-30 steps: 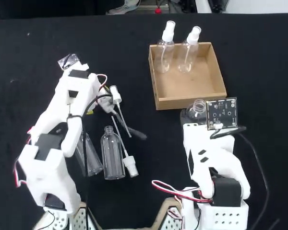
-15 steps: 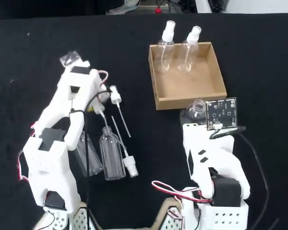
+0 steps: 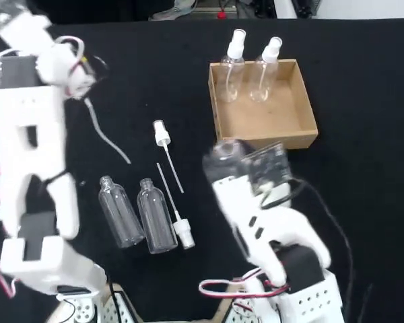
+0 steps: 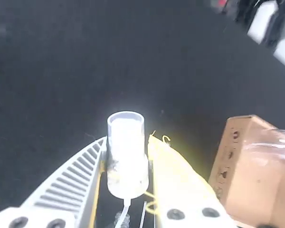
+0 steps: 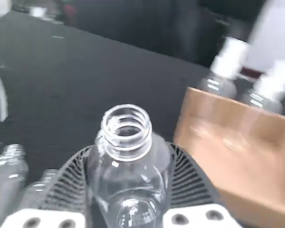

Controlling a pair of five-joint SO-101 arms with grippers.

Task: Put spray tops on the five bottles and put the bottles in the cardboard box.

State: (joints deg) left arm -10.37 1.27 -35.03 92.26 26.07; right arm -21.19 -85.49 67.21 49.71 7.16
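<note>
Count: five bottles, five spray tops. Cardboard box (image 3: 268, 138) sits toward the far right of the counter (image 3: 363, 101); two capped bottles (image 3: 232, 70) (image 3: 264, 70) stand inside, against its far wall. Two uncapped bottles (image 3: 120, 214) (image 3: 155, 217) lie side by side toward the near edge, left of centre. Two loose spray tops: one (image 3: 162, 133) at mid-counter left of the box, the other (image 3: 184, 234) just beside the right-hand lying bottle. Left claw (image 4: 128, 147) is raised over the far left corner and grips the fifth spray top (image 4: 127, 161), dip tube (image 3: 104, 134) hanging below. Right claw (image 5: 128, 156) is closed around the fifth bottle (image 5: 127, 142), upright with an open neck, just off the box's near left corner.
</note>
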